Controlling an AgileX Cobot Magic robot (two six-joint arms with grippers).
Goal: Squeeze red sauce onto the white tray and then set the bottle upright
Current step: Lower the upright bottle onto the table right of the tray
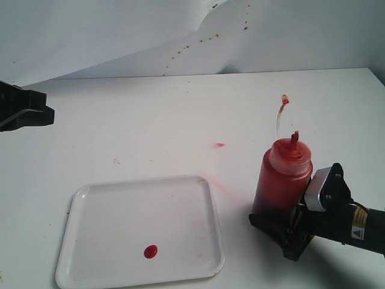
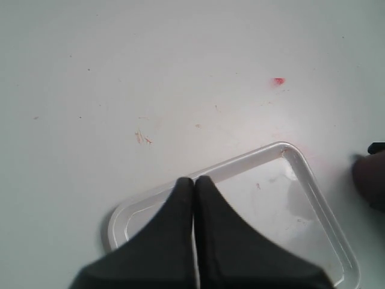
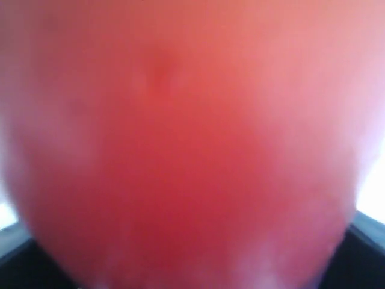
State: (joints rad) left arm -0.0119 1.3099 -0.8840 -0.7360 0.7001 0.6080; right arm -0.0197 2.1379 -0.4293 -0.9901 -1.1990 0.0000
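Observation:
The bottle (image 1: 281, 180) stands upright on the table, just right of the white tray (image 1: 90, 198). Its red-stained nozzle points up and its tethered tip cap (image 1: 284, 100) dangles above it. My right gripper (image 1: 278, 224) is open around the bottle's lower body, and the bottle (image 3: 180, 150) fills the right wrist view as a red blur. A round blob of red sauce (image 1: 150, 251) lies on the tray's near half. At the far left my left gripper (image 1: 27, 111) hovers shut and empty; in its wrist view its closed tips (image 2: 194, 179) cover the tray's rim (image 2: 313, 186), and the blob is hidden there.
A small red smear (image 1: 220, 145) marks the table beyond the tray, seen also as a red smear (image 2: 278, 80) in the left wrist view. Reddish specks (image 1: 198, 42) dot the white paper backdrop at the rear. The tray's front edge nearly reaches the table's near edge.

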